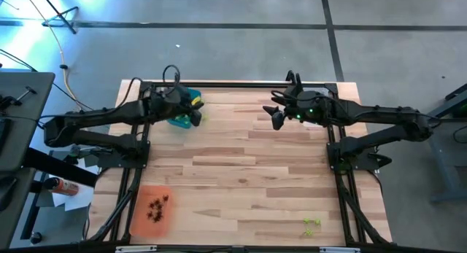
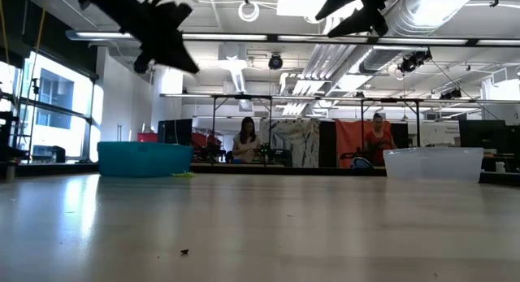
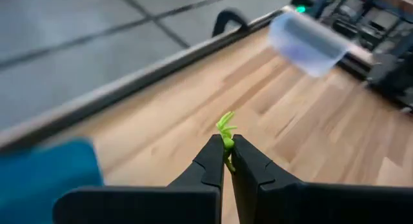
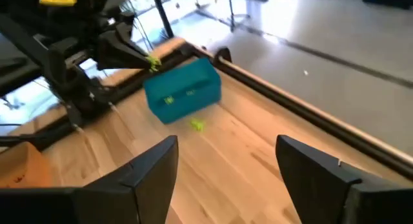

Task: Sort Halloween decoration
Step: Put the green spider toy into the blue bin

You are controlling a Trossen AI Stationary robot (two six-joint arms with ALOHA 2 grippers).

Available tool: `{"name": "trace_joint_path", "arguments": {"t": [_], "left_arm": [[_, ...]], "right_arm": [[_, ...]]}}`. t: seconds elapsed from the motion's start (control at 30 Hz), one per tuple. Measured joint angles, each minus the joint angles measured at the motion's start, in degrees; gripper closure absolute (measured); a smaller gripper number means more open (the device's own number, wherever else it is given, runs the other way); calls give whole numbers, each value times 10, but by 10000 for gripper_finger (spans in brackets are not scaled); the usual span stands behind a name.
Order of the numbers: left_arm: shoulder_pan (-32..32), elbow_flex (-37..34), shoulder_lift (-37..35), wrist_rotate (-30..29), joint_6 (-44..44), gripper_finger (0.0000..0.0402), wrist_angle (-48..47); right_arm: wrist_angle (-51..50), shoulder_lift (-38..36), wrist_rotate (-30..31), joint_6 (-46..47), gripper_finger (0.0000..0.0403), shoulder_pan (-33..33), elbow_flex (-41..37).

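dark trinkets point(image 1: 157, 207) in orange tray point(image 1: 139, 220)

Lime green spiky trinket point(image 3: 226, 128) pinched between left fingers point(image 3: 210, 161); dark trinkets point(image 1: 157, 207) clustered in orange tray point(image 1: 140, 222)

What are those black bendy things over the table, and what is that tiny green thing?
They are two robot arms. One picture looks down from above, one looks along the wooden table, and two come from cameras on the arms' wrists. The left gripper has its fingers pinched on a green spiky decoration, near the teal tray. The right gripper is open and empty. Another green piece lies beside that tray. An orange tray holds dark pieces, and more green ones lie near the front edge.
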Motion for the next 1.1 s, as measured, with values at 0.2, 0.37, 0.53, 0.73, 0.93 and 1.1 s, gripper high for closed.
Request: {"name": "trace_joint_path", "arguments": {"t": [0.2,0.37,0.53,0.73,0.93,1.1], "left_arm": [[70,-51,-3,28,-79,401,-64],[198,-13,56,100,-38,401,-142],[280,20,154,169,5,401,-185],[296,48,245,176,29,401,-179],[290,57,289,166,37,401,-183],[286,57,310,155,45,401,-191]], "right_arm": [[-3,20,1,6,144,-1,0],[2,45,-4,5,144,-16,0],[7,64,-17,7,143,-24,0],[29,82,-30,9,144,-25,0],[32,88,-30,51,143,-25,0],[31,88,-30,67,143,-25,0]]}}
